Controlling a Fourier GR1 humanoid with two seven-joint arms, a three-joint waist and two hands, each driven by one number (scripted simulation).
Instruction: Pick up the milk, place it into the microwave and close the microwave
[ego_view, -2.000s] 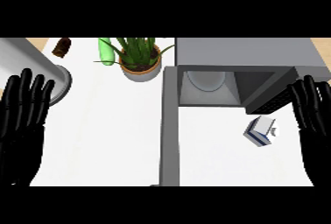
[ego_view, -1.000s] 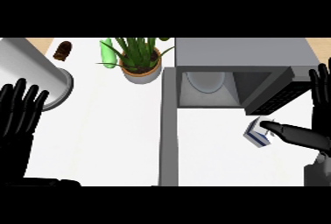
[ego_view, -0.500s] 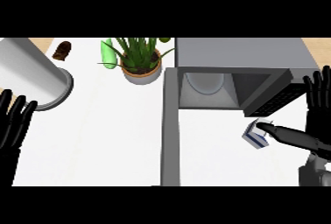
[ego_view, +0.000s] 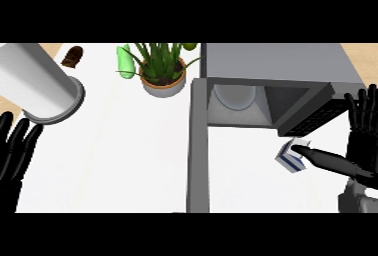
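White counter: right hand (ego_view: 354, 145) spread wide, thumb touching the milk (ego_view: 292, 156) at its left; curl fingers round before lifting.

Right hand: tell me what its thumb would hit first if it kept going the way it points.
The right hand has its thumb aimed leftward at the milk, tip at the carton's top already, so the milk comes first; whether they touch is unclear. Past it lies bare counter.

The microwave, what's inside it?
Inside the open microwave you can see a round pale turntable plate on its floor. The milk is not in there; it sits on the counter in front. The microwave's roof hides the back part.
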